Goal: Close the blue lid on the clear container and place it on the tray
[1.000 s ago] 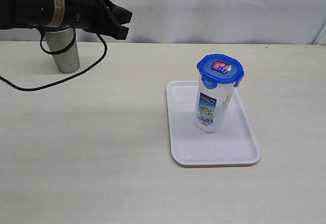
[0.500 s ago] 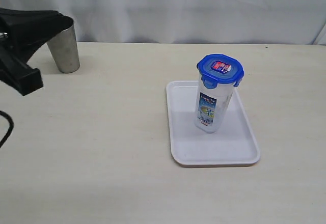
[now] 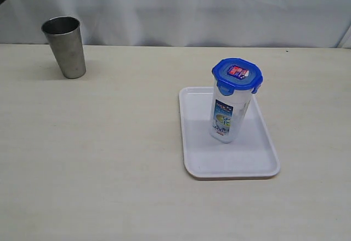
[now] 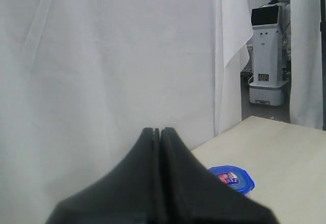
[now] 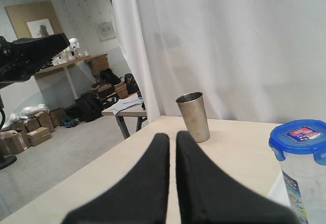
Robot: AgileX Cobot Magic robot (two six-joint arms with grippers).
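Arm position is the only change: the left arm, which crossed the upper left of the exterior view a second ago, has withdrawn to a dark sliver in that corner. As before, the clear container stands upright on the tray with the blue lid seated on top. The steel cup stands well apart on the surface. Only the wrist views show the end effectors. The left end effector has its fingers pressed together, holding nothing. The right end effector is closed to a thin slit, also empty. The right wrist view takes in cup and container; the left, only the lid.
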